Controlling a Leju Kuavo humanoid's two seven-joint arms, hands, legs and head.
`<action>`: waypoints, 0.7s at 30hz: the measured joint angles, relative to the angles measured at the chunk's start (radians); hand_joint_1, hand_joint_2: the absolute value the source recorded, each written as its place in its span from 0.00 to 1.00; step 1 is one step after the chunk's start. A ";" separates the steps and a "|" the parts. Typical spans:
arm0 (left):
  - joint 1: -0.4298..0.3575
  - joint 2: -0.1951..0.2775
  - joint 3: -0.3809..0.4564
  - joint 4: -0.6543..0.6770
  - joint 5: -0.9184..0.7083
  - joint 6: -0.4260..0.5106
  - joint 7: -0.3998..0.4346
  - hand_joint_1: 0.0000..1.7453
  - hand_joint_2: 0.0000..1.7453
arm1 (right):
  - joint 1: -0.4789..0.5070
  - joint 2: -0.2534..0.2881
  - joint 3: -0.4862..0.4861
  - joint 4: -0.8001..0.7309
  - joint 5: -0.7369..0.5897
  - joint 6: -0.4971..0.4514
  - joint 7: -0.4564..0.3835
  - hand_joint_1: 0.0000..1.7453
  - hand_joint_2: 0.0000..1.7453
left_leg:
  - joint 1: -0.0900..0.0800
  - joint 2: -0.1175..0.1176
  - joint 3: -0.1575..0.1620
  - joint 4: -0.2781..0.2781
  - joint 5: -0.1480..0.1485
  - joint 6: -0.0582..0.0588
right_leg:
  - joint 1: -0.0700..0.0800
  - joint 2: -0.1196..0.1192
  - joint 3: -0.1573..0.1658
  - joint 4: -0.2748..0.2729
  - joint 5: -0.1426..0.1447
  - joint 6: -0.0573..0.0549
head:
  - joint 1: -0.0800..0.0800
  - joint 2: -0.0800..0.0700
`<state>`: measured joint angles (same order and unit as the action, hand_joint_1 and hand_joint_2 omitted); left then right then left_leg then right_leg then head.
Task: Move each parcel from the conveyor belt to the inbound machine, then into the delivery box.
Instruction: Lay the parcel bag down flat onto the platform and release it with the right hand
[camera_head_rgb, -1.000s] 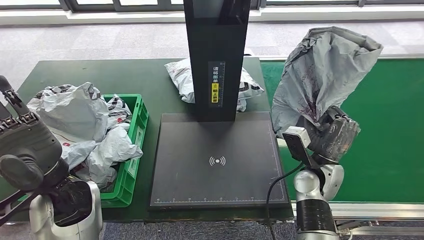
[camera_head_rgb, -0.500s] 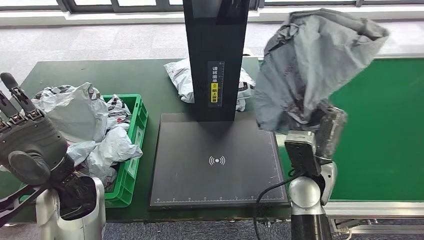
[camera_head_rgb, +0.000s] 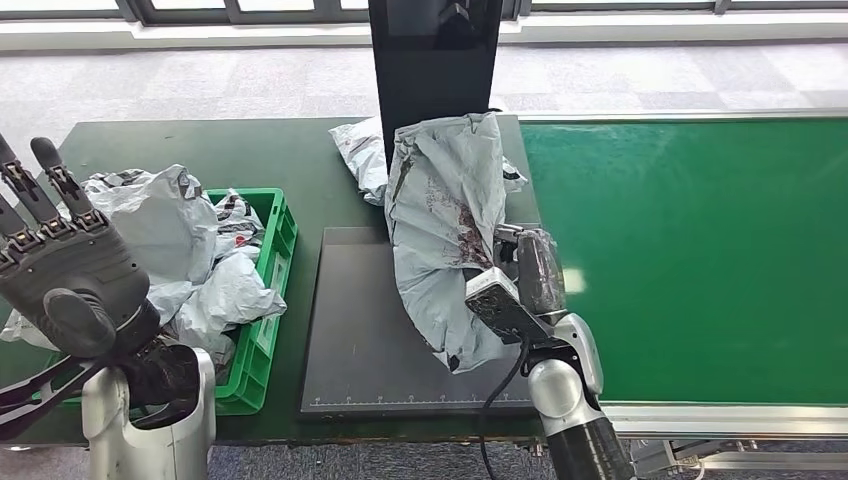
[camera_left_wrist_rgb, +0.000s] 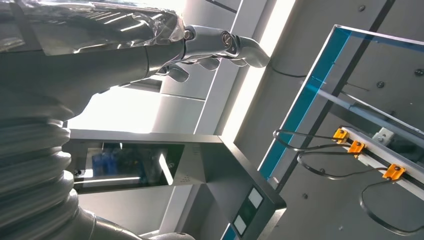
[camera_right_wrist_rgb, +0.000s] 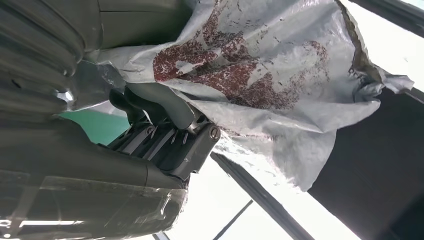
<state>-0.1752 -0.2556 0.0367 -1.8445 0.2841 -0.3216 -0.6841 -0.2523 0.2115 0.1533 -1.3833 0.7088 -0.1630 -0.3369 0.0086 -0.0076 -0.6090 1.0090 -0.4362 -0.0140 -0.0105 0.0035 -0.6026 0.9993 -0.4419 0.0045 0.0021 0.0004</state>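
Observation:
My right hand (camera_head_rgb: 528, 272) grips a grey plastic parcel (camera_head_rgb: 440, 230) with dark red print, held over the black platform of the inbound machine (camera_head_rgb: 350, 340), in front of its black column (camera_head_rgb: 432, 60). In the right wrist view the fingers (camera_right_wrist_rgb: 150, 107) clasp the parcel (camera_right_wrist_rgb: 280, 75) from below. My left hand (camera_head_rgb: 60, 270) is raised at the front left with fingers spread and nothing in it; in the left wrist view the fingers (camera_left_wrist_rgb: 220, 45) point to the right. A green crate (camera_head_rgb: 265, 290) at the left holds several grey parcels (camera_head_rgb: 150, 225).
Another grey parcel (camera_head_rgb: 360, 155) lies on the dark table behind the machine's column. The green conveyor belt (camera_head_rgb: 700, 250) runs along the right side. The left wrist view looks at a ceiling frame with cables (camera_left_wrist_rgb: 350, 150).
My right arm has swung left from the belt and lowered, carrying the parcel over the machine's platform. My left hand has risen a little, fingers spreading.

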 joint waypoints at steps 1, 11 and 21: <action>0.000 0.000 -0.001 0.002 -0.001 0.001 0.000 0.00 1.00 | -0.002 -0.001 0.001 0.013 0.001 0.007 0.006 1.00 1.00 | 0.000 0.000 0.000 0.000 0.000 0.000 | 0.000 0.000 0.000 0.000 0.000 0.000 | 0.000 0.000; 0.000 0.005 -0.021 0.008 -0.002 0.025 0.005 0.00 1.00 | -0.029 -0.017 0.007 0.123 -0.021 0.053 0.022 0.00 0.00 | 0.000 0.000 0.000 0.000 0.000 0.000 | 0.000 0.000 0.000 0.000 0.000 0.000 | 0.000 0.000; 0.000 0.008 -0.029 0.008 -0.002 0.036 0.012 0.00 1.00 | -0.034 -0.018 0.007 0.146 -0.027 0.038 0.031 0.00 0.00 | 0.000 0.000 0.000 0.000 0.000 0.000 | 0.000 0.000 0.000 0.000 0.000 0.000 | 0.000 0.000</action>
<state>-0.1749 -0.2474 0.0077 -1.8364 0.2823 -0.2859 -0.6725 -0.2859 0.1932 0.1598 -1.2378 0.6817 -0.1251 -0.3060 0.0086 -0.0076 -0.6090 1.0090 -0.4363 -0.0139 -0.0107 0.0038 -0.6027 0.9992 -0.4419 0.0045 0.0020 0.0004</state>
